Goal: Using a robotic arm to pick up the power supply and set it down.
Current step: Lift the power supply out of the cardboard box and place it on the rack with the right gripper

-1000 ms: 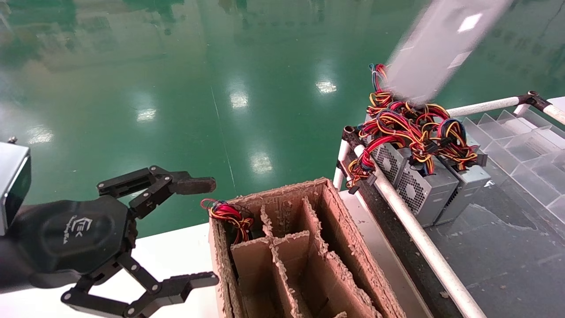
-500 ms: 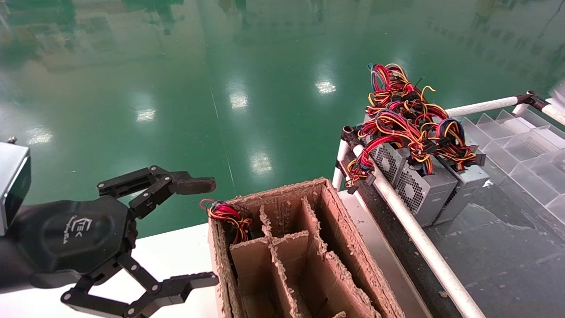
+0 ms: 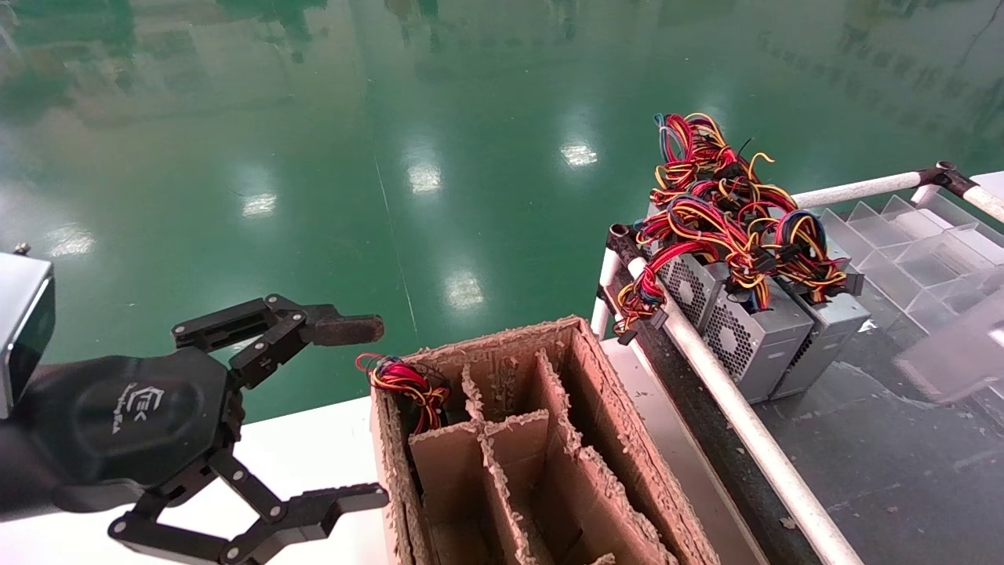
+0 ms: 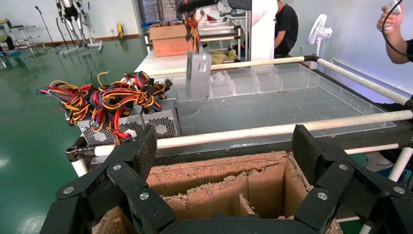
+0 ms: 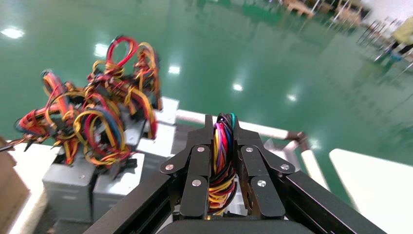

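Note:
My right gripper (image 5: 223, 122) is shut on the coloured wire bundle (image 5: 222, 161) of a power supply. In the left wrist view that grey box (image 4: 198, 74) hangs upright from its wires over the rack. In the head view it is a blurred grey shape (image 3: 953, 355) at the right edge. Several more power supplies (image 3: 757, 333) with tangled wires (image 3: 725, 216) lean together on the dark rack shelf; they are the grey boxes (image 5: 92, 187) in the right wrist view. My left gripper (image 3: 333, 416) stands open and empty, left of the brown cardboard divider box (image 3: 541, 439).
Wires (image 3: 404, 383) stick out of the box's far-left compartment. A white pipe rail (image 3: 737, 416) separates box and rack. A clear plastic divider tray (image 3: 902, 243) lies at the rack's far right. People (image 4: 287, 27) stand beyond the rack. Green floor lies ahead.
The held power supply swung from the top right of the head view, left the frame, and now shows lower at the right edge. My left arm has not moved.

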Robot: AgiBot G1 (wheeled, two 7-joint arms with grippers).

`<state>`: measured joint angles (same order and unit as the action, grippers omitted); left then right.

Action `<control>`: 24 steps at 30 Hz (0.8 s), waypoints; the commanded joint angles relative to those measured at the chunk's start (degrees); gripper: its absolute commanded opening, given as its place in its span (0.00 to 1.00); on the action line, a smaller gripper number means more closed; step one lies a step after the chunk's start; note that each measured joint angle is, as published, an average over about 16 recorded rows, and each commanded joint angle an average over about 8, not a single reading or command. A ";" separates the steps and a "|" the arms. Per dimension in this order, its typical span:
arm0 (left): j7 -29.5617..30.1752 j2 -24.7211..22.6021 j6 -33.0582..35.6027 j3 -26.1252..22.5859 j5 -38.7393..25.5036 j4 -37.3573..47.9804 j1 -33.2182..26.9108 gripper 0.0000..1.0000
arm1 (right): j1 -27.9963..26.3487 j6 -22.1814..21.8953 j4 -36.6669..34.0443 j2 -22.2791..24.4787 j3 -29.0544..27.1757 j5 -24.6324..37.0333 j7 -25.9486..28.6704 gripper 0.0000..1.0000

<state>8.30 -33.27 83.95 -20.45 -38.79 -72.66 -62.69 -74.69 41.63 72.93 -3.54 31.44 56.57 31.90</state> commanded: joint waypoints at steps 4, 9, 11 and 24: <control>0.00 0.00 0.00 0.00 0.00 0.00 0.00 1.00 | 5.50 -5.99 1.29 -0.32 3.22 -5.31 -2.09 0.00; 0.00 0.00 0.00 -0.01 0.00 0.00 0.00 1.00 | 8.16 -8.98 -0.15 -3.94 4.13 -8.59 -6.32 0.00; 0.00 0.00 0.00 -0.01 0.01 0.00 0.00 1.00 | 8.32 -8.82 -1.31 -5.92 4.10 -9.06 -8.08 0.00; -0.01 0.01 -0.01 -0.02 0.01 0.00 0.00 1.00 | 0.51 -2.49 -12.11 -17.52 4.93 -4.01 -13.56 0.00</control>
<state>8.29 -33.27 83.95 -20.47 -38.77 -72.66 -62.69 -74.00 39.16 60.88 -20.86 36.43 52.41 18.38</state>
